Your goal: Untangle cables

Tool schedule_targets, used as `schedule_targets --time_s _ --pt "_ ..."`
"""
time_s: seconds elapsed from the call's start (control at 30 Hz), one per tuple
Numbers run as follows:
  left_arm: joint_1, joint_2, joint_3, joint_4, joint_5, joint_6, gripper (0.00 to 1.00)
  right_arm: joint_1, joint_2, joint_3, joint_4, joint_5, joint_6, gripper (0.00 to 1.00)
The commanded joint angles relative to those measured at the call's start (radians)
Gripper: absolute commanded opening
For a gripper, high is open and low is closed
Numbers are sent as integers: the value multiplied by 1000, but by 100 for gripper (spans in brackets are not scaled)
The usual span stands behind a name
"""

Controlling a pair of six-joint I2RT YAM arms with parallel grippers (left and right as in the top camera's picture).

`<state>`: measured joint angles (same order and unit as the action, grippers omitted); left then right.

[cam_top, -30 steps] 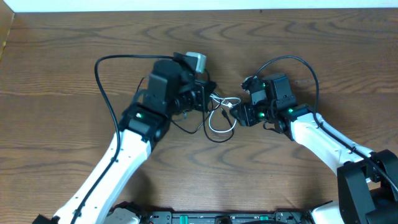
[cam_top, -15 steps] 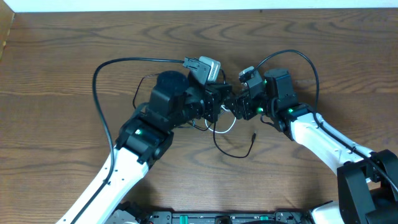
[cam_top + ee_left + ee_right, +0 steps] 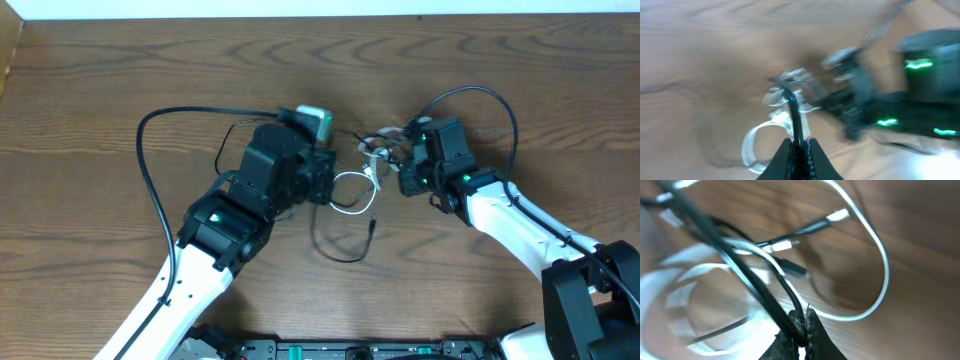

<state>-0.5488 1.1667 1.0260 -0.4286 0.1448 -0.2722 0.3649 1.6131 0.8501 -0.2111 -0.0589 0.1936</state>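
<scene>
We find the left gripper [image 3: 799, 150] closed on a black cord [image 3: 792, 105], which runs straight up from its pinched tips. The cables [image 3: 371, 180] are between the two grippers: a white loop just right of the left tips and, nearer the robot, a slack black loop with one plug end free. The tangle of plugs sits right at the right gripper [image 3: 800, 326], likewise clamped on a black cord; the white cord [image 3: 886, 267] arcs beyond its tips
</scene>
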Motion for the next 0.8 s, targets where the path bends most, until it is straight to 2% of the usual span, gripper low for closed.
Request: schedule_targets --time_s 0.0,0.13,0.33,0.43,0.6,0.77 --pt "53 -5 8 -69 -273 9 8 -14 9 4 -77 484 190 1" --pt "163 -5 8 -134 -315 9 8 -71 9 4 -166 606 280 1" --pt "370 -6 8 -167 -309 5 8 -229 9 4 -226 600 356 1" --pt "441 -6 8 -166 -243 6 8 -307 9 5 -225 550 356 1" --pt "494 -6 8 -168 -230 5 7 -414 9 4 -239 468 356 1" --pt "520 -6 8 -171 -304 -48 7 -476 9 4 -244 467 368 1"
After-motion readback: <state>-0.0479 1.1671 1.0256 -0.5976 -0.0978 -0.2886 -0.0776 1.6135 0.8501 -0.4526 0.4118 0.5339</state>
